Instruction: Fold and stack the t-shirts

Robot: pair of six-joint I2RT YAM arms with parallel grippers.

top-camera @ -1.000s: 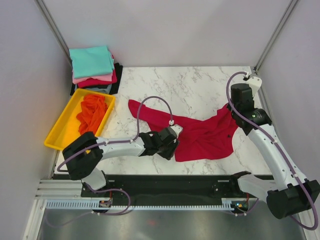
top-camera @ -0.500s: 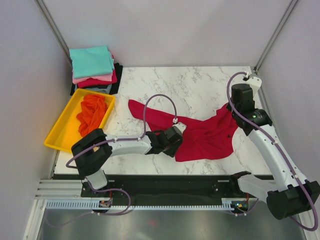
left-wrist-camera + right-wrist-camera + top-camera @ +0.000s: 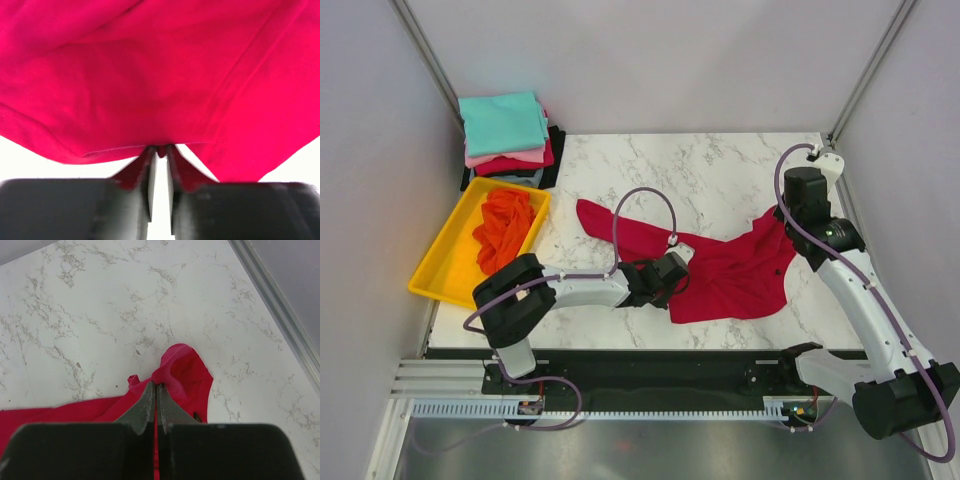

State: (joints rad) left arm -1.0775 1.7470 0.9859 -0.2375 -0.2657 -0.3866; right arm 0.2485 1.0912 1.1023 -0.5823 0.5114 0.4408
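A crimson red t-shirt (image 3: 725, 275) lies spread and rumpled on the marble table, one sleeve reaching back left. My left gripper (image 3: 672, 276) is at its near left hem. In the left wrist view the jaws are almost together, pinching a bit of the red hem (image 3: 160, 75) at the left gripper's tips (image 3: 161, 149). My right gripper (image 3: 782, 222) is shut on the shirt's far right corner, which bunches up at the right gripper's tips (image 3: 156, 385) over the raised cloth (image 3: 185, 370). An orange t-shirt (image 3: 503, 225) lies crumpled in a tray. Folded t-shirts (image 3: 505, 125), teal on top, are stacked at the back left.
The yellow tray (image 3: 435, 275) sits at the table's left edge, just in front of the folded stack. Grey walls close in the left and right sides, and a metal frame rail (image 3: 280, 305) runs along the table's right edge.
My left gripper slid a little toward the back onto the shirt's near hem and its jaws closed on the cloth. The right arm and its corner of the shirt stayed still.
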